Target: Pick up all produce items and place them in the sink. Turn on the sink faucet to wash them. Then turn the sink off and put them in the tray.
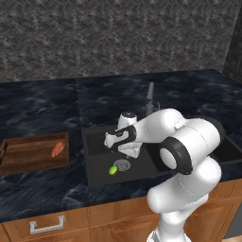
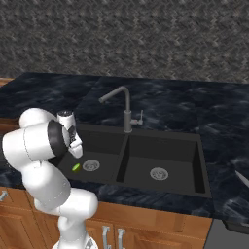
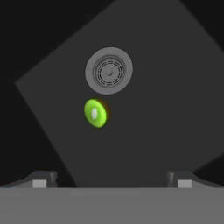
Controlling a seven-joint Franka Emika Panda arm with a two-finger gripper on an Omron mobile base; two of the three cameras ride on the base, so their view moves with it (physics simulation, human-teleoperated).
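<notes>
A: Just under the hand, what did the two-finger gripper (image 3: pixel 112 178) have?

B: Nothing. Its jaws stood wide apart and empty, hanging over the left basin of the matte black double-basin sink (image 1: pixel 94 160).

A: And the small round yellow-green lime (image 3: pixel 95 113)?

B: On the basin floor, just beside the round silver drain (image 3: pixel 108 71), on the side nearer the robot. In the hand view it sat ahead of the fingertips and a little left of their midline, so I'd judge a short shift and a straight drop would reach it.

A: Farther off?

B: The orange-red elongated carrot (image 1: pixel 58 149) lay slantwise in the shallow brown wooden tray (image 1: pixel 28 163), left of the sink. The slim grey metal faucet (image 2: pixel 126 108) stood behind the basins.
</notes>
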